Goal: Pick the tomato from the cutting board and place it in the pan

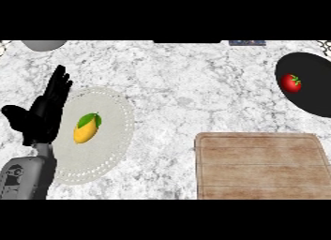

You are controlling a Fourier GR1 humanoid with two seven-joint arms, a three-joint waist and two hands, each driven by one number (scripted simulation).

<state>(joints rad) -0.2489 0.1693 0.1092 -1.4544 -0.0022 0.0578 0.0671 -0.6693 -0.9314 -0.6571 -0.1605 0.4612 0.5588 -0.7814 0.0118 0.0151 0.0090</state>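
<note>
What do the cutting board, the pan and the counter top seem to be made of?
Cutting board: looks like pale wood, matt, with plank lines and grain. Pan: black and dull, possibly coated metal or cast iron; the look leaves it open. It holds the tomato. Counter top: grey-white veining suggests marble or similar stone.

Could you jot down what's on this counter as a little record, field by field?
tomato: small red tomato, lying inside the pan
pan: round black pan, far right
board: bare rectangular wooden cutting board, near right
fruit: yellow mango with a green leaf, on the round white placemat
left robot hand: open, fingers up, resting at left
right robot hand: not in view
</note>
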